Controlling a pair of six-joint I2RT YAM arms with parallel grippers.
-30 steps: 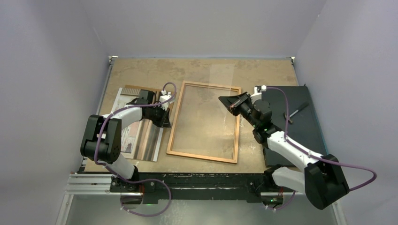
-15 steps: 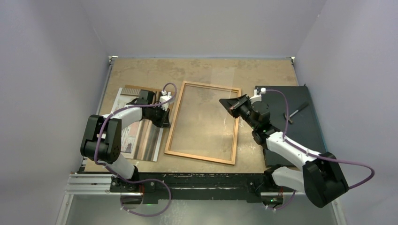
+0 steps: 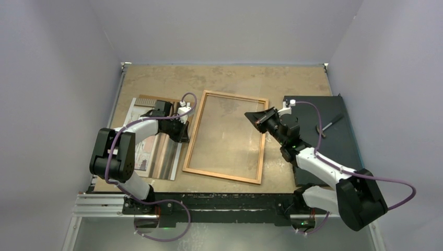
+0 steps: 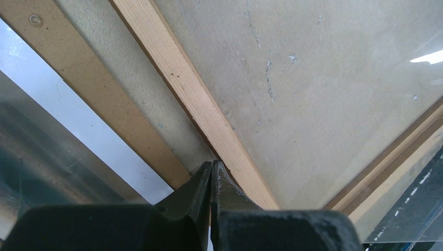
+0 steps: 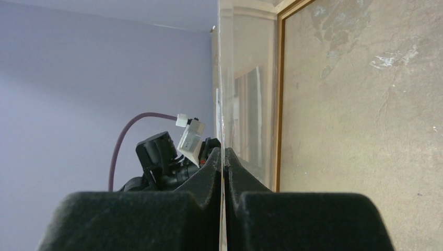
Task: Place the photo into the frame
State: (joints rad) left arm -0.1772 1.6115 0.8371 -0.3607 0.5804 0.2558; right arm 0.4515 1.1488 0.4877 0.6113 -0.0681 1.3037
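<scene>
The orange-brown wooden frame (image 3: 194, 133) lies flat in the middle of the table, and its rails show in the wrist views (image 4: 193, 99) (image 5: 279, 104). The photo (image 3: 139, 155) lies flat at the left, partly under the left arm. My left gripper (image 3: 184, 137) (image 4: 211, 163) is shut with nothing between its fingers, its tips against the outer edge of the frame's left rail. My right gripper (image 3: 257, 118) (image 5: 223, 152) is shut on the edge of a clear pane (image 5: 220, 78), which slants down to the left over the frame.
A brown backing board (image 3: 166, 156) (image 4: 89, 89) lies beside the photo, left of the frame. A black slab (image 3: 334, 146) covers the right side of the table with a small dark tool (image 3: 329, 124) on it. Walls close in on three sides.
The frame has shifted slightly left at its near end. My right gripper has dropped a little with the clear pane. The left arm has barely moved.
</scene>
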